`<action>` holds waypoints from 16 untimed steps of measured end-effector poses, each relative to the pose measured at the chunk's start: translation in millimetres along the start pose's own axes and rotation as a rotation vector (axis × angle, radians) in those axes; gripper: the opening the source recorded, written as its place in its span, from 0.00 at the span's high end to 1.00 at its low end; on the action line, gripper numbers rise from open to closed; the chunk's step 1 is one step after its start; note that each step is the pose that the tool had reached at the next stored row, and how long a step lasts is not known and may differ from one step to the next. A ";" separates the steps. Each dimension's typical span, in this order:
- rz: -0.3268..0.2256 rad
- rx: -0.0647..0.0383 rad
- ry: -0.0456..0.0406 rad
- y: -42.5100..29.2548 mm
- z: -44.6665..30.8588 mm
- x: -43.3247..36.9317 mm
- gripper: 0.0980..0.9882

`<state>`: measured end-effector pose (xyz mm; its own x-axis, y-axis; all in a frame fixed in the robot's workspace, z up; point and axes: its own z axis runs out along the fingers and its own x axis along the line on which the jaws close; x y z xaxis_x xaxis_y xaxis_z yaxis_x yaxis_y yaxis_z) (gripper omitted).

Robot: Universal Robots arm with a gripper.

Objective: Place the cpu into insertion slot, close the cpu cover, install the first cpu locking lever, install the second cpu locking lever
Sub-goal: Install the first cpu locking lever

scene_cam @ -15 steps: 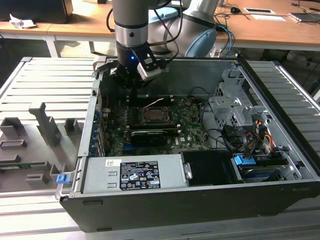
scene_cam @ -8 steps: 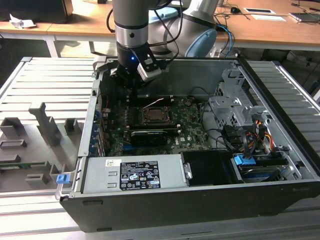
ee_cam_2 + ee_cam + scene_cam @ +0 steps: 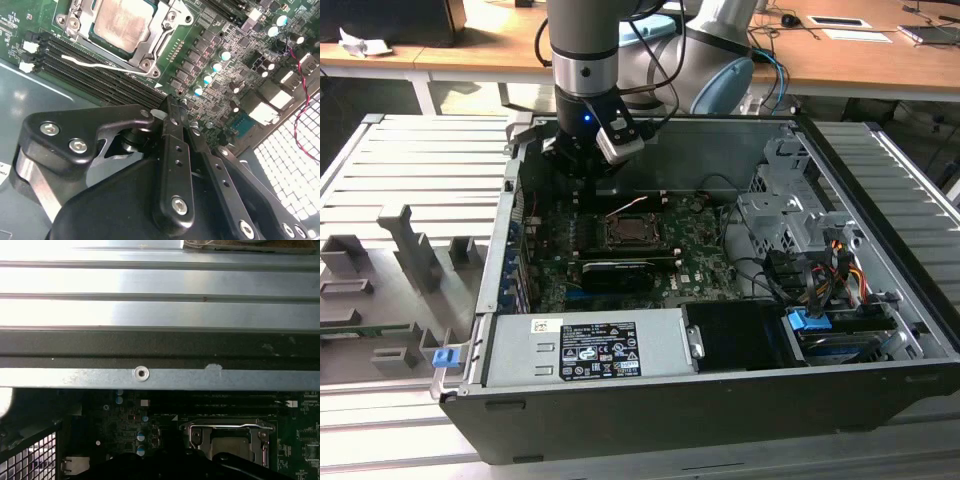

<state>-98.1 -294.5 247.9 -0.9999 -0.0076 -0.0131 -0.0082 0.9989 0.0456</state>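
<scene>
The cpu (image 3: 122, 22) lies flat in the insertion slot (image 3: 80, 25) on the green motherboard, its silvery-tan top showing. Around it the cpu cover (image 3: 165, 30) sits down as a metal frame. A thin silver locking lever (image 3: 100, 65) runs along the socket's edge beside the memory slots. The exterior view has the cpu (image 3: 623, 232) at the board's middle, with a thin lever (image 3: 625, 207) angled above it. My gripper (image 3: 169, 107) is shut with nothing between its black fingers. It hovers over the board's edge beside the socket, apart from it, near the case's back left corner (image 3: 578, 190). The first wrist view shows the cpu (image 3: 227, 445) and lever (image 3: 225, 426).
The open case holds a power supply (image 3: 585, 345) at the front, a black card (image 3: 620, 272) in front of the socket, a drive cage (image 3: 785, 215) and loose cables (image 3: 800, 270) at the exterior view's right. The case's metal wall (image 3: 150, 372) is close. A grey fixture tray (image 3: 400, 260) lies outside.
</scene>
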 end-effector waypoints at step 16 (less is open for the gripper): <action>0.005 -0.046 -0.0006 -0.5 7.4 -3.0 0.99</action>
<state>-95.0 -294.7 240.5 -0.9999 -0.0028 -0.0134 -0.0041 0.9957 0.0921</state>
